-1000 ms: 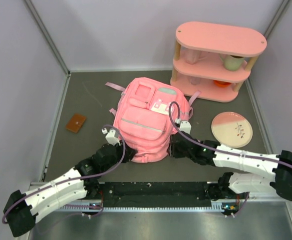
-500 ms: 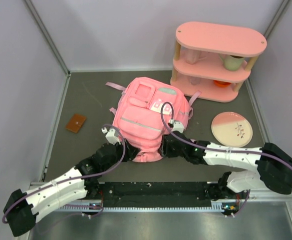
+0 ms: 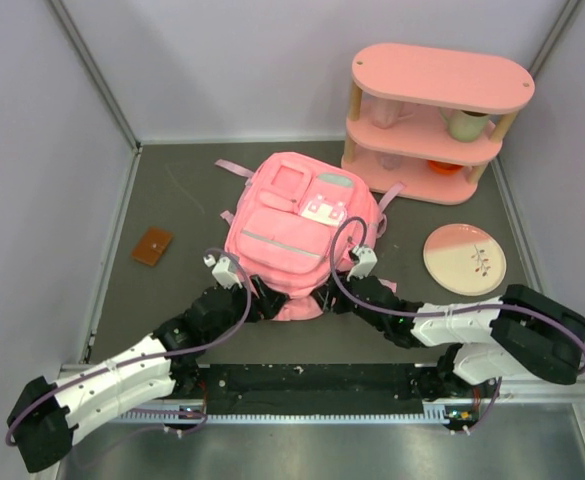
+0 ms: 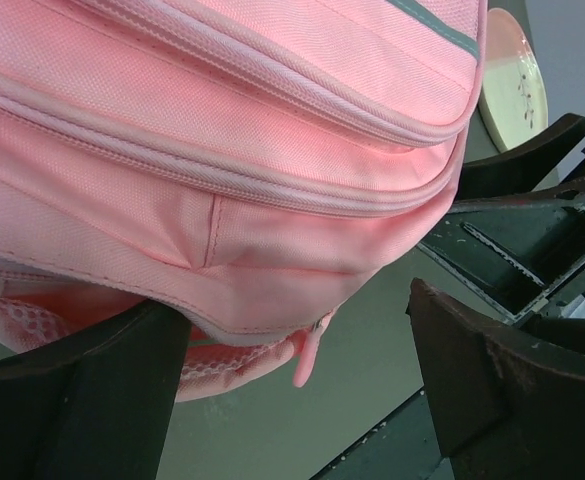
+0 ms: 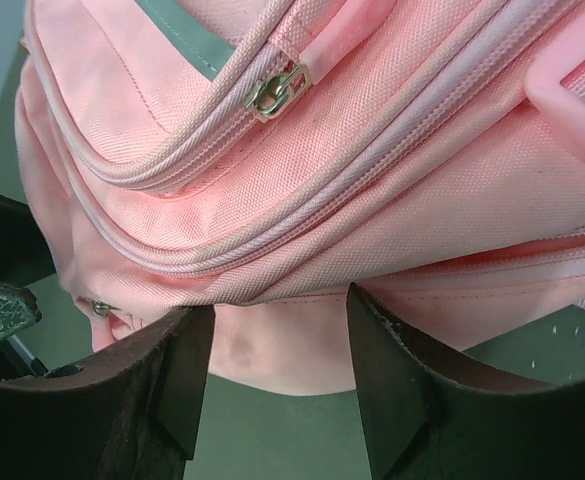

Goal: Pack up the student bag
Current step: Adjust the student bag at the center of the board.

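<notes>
The student bag (image 3: 290,222), a pink backpack with a grey stripe, lies front side up in the middle of the table. Both grippers sit at its near end. My left gripper (image 3: 262,298) is wide open. In the left wrist view the bag (image 4: 222,120) rests over the left finger (image 4: 82,400), and a pink zipper pull (image 4: 307,362) hangs between the jaws. My right gripper (image 3: 325,296) stands open astride the bag's bottom edge (image 5: 272,350), with loose pale fabric between its fingers (image 5: 387,380). A metal zipper slider (image 5: 277,90) shows above them.
A pink oval shelf unit (image 3: 437,120) with cups stands at the back right. A pink and cream plate (image 3: 464,258) lies right of the bag. A small brown flat item (image 3: 152,245) lies at the left. Grey walls enclose the table.
Both grippers have opened, the left far wider. The right gripper slid left under the bag's near edge. The bag's bunched near end has settled and the bag shifted slightly away.
</notes>
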Robot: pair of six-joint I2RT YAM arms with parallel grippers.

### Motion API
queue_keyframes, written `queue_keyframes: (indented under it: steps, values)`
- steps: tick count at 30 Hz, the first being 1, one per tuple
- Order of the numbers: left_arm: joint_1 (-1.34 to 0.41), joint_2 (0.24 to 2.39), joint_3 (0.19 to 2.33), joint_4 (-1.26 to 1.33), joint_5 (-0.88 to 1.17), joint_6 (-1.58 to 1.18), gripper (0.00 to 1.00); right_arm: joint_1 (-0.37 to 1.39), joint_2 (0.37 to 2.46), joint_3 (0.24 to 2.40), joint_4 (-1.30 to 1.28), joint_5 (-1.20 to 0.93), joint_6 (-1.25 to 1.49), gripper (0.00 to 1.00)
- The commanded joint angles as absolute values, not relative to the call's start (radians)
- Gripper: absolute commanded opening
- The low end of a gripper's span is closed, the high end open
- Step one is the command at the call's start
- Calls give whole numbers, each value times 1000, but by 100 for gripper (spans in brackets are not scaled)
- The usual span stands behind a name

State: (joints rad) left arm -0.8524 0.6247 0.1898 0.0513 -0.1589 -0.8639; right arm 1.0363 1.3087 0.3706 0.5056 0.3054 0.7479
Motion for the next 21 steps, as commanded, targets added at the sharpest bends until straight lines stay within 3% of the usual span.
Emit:
queue_keyframes:
  steps: [1, 4, 10, 14, 19, 21]
  values:
    - [-854, 609, 189, 107, -146, -861, 92, 1005, 1332, 313, 1017, 368, 674, 56]
    - [-854, 595, 199, 89, -155, -857, 95, 1003, 1295, 337, 967, 374, 654, 56]
    - [-854, 565, 215, 87, -146, -835, 99, 1002, 1330, 351, 1100, 298, 606, 56]
    - [-854, 545, 238, 61, -146, -818, 99, 1002, 1457, 491, 906, 264, 583, 56]
    - [-854, 529, 235, 40, -161, -807, 99, 989, 1676, 786, 217, 242, 647, 50]
    - [-856, 517, 235, 12, -179, -808, 99, 989, 1751, 831, 137, 166, 621, 48]
